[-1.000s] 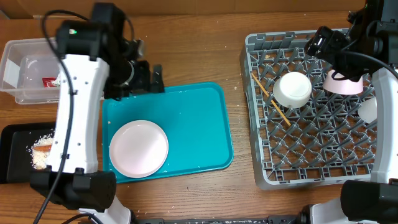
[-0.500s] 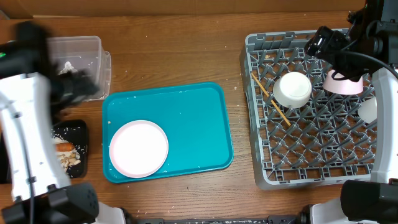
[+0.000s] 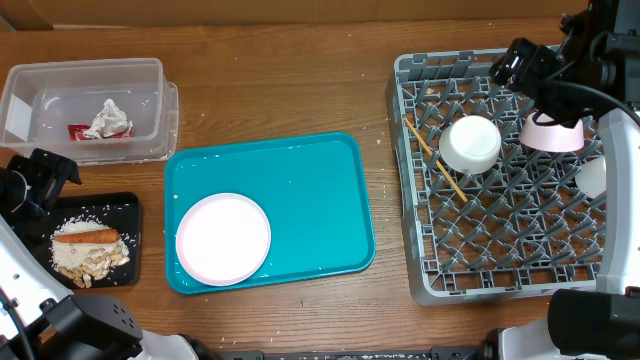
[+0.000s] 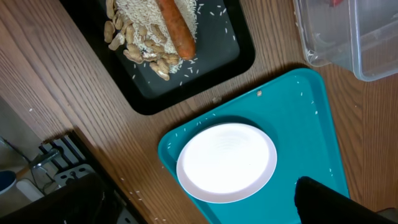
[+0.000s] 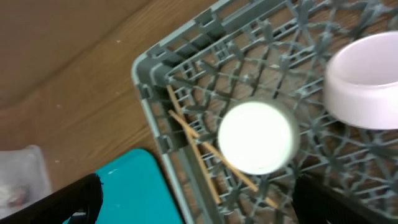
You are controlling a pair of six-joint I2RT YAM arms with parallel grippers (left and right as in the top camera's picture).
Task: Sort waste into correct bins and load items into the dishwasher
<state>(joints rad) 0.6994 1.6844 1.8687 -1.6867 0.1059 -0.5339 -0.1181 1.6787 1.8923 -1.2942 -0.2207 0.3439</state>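
Observation:
The clear tub [image 3: 150, 85] at the far left holds the crumpled foil ball [image 3: 105, 118] and the red wrapper [image 3: 79, 131]. The black tray [image 3: 128, 210] holds the carrot [image 3: 85, 237] on rice and scraps. The plate [image 3: 223, 238] lies on the teal tray [image 3: 310, 200]. The dish rack [image 3: 500, 250] holds an upturned white bowl [image 3: 470, 143], the pink bowl [image 3: 551, 132], the cup [image 3: 592, 177] and chopsticks [image 3: 436, 160]. My left gripper [image 3: 38, 178] is open and empty at the table's left edge; its wrist view [image 4: 193, 205] shows the plate [image 4: 227, 162]. My right gripper [image 3: 520, 63] is open and empty above the rack's far side [image 5: 196, 199].
The teal tray fills the middle of the table between the bins and the rack. Loose rice grains lie on the wood and on the teal tray. The left wrist view shows the black tray [image 4: 217, 68], the carrot [image 4: 176, 34] and a corner of the tub [image 4: 348, 43].
My left arm swung from over the tub and teal tray to the far left edge, uncovering the tub and black tray. The right arm has not moved.

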